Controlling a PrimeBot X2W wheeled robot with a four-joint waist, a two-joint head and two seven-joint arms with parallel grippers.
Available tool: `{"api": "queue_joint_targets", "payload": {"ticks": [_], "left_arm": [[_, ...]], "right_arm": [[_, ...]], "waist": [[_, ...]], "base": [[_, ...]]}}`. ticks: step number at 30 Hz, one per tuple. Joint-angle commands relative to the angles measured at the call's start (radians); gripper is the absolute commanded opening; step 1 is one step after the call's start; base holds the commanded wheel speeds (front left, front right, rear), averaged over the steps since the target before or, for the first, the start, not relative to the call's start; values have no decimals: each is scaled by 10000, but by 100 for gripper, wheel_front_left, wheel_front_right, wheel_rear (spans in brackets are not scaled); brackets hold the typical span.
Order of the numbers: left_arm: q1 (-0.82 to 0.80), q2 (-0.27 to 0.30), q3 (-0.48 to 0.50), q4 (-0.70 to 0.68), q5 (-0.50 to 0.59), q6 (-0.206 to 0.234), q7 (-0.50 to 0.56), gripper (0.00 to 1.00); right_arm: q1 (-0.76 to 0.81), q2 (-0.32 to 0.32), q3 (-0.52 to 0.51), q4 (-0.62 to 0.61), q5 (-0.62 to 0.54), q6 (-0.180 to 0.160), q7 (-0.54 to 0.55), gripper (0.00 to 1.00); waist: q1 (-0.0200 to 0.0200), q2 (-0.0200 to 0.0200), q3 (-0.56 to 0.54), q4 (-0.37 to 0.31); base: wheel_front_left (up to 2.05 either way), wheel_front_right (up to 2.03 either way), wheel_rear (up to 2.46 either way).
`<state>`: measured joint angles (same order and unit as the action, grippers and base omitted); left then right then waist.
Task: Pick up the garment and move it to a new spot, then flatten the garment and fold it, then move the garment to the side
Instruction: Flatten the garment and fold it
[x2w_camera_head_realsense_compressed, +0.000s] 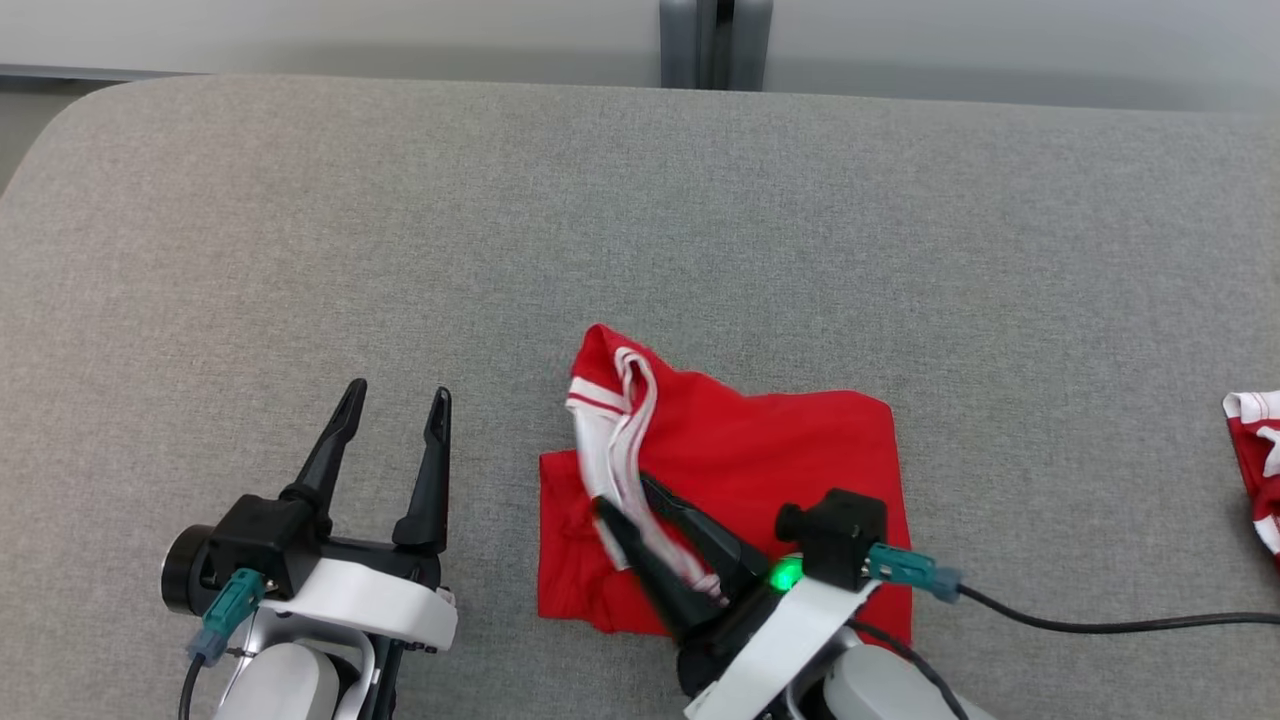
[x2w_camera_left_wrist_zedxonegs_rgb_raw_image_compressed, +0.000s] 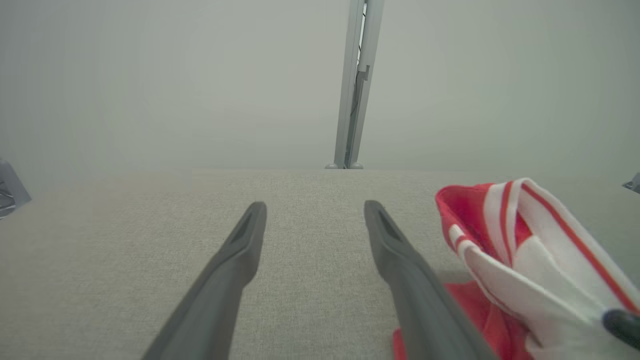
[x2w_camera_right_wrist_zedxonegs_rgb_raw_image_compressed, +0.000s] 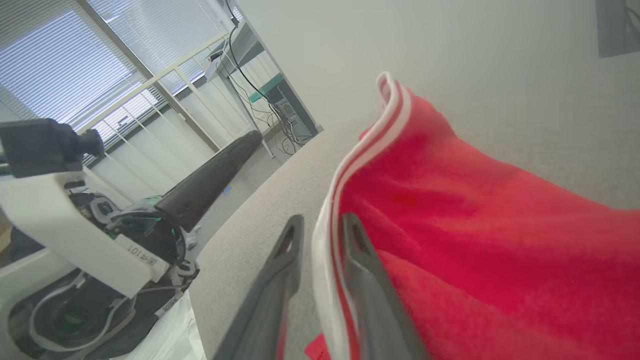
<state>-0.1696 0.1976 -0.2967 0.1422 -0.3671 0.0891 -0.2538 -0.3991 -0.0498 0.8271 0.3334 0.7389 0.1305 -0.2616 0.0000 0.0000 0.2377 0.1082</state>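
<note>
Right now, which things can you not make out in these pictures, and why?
- Head view: the red-and-white cloth is cut off by the right edge.
- Head view: the right arm covers the near corner of the red garment.
- Right wrist view: the white hem runs between the fingers of the right claw; pinched or loose, unclear.

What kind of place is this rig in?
Probably an office or lab: window blinds, a desk trailing cables, and a grey fabric-covered work table.
</note>
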Motion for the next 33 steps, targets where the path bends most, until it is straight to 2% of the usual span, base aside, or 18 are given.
{"api": "queue_joint_targets", "payload": {"ticks": [1, 6, 9, 14, 20, 27, 33], "left_arm": [[-100, 15, 10, 38, 2, -30, 2, 100], [-208, 81, 75, 76, -22, 32, -11, 100], [-154, 130, 119, 46, -22, 82, -25, 100], [-67, 235, 254, -86, 26, 200, -45, 100], [-6, 330, 388, -276, 81, 297, -68, 100], [125, 367, 656, -551, 157, 471, -90, 100], [294, 405, 813, -609, 131, 517, -98, 100]], "right_arm": [[-104, -36, 81, -41, 4, 6, -58, 100], [-307, -38, 579, -1112, 708, 6, -62, 100], [-278, -56, 161, -1935, 633, 6, -63, 100], [225, -56, -1439, -3104, -29, 6, -44, 100], [979, -98, -3598, -3660, -1350, 6, -43, 100], [1902, -478, -6117, -3740, -2948, 6, -43, 100], [2617, -890, -7572, -3556, -3891, 6, 254, 100]], "waist": [[0, 0, 13, -9], [0, 0, 99, -151], [0, 0, 84, -278], [0, 0, 16, -480], [0, 0, -46, -660], [0, 0, -161, -831], [0, 0, -399, -842]], "base": [[0, 0, 0], [0, 0, 0], [0, 0, 0], [0, 0, 0], [0, 0, 0], [0, 0, 0], [0, 0, 0]]}}
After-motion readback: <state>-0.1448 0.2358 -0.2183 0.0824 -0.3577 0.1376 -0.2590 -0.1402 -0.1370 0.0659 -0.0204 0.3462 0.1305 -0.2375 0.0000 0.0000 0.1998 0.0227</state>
